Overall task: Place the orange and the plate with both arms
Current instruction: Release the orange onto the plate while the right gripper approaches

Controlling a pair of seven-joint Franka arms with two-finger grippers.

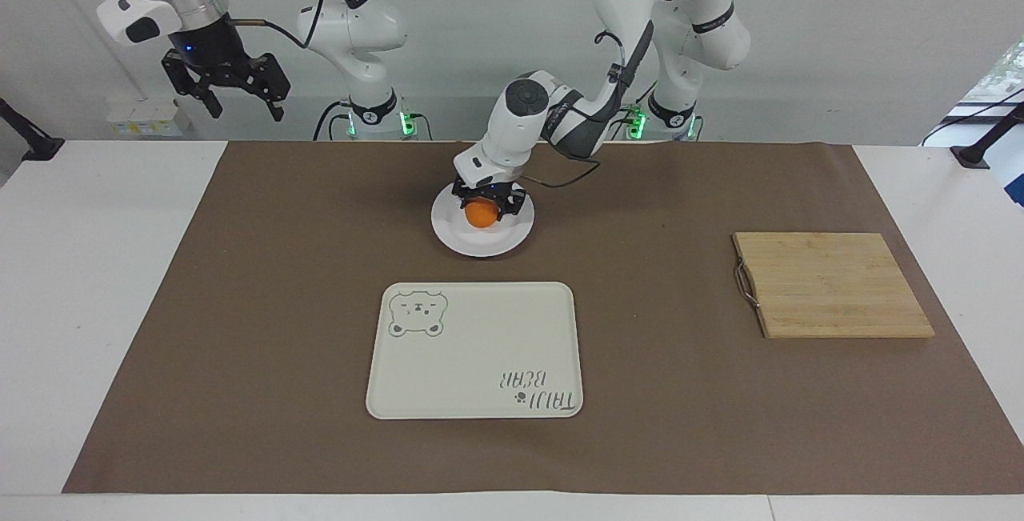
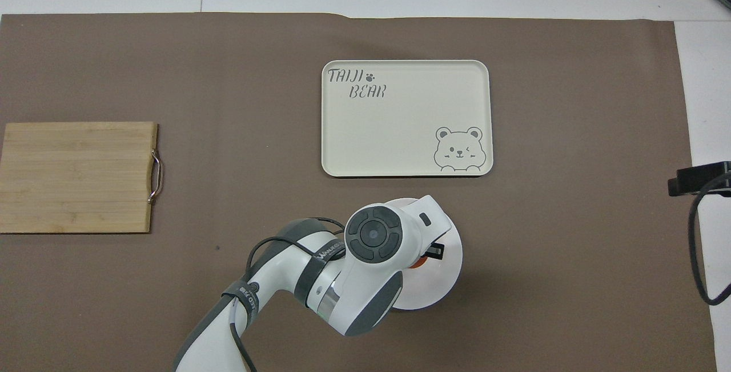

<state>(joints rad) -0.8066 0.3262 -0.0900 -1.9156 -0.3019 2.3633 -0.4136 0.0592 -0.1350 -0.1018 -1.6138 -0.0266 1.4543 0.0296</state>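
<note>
The white plate (image 1: 483, 242) lies on the brown mat, nearer to the robots than the cream tray; in the overhead view the plate (image 2: 446, 269) is mostly covered by the left arm. My left gripper (image 1: 482, 208) is opening to let go of the orange (image 1: 480, 215), low over the middle of the plate. Only a sliver of the orange (image 2: 420, 263) shows in the overhead view, under the left wrist. My right gripper (image 1: 232, 89) is open and empty, raised high above the table's edge at the right arm's end, waiting.
A cream tray with a bear drawing (image 1: 475, 350) (image 2: 406, 118) lies farther from the robots than the plate. A bamboo cutting board (image 1: 830, 284) (image 2: 77, 176) with a metal handle lies toward the left arm's end. The brown mat (image 1: 240, 305) covers the table.
</note>
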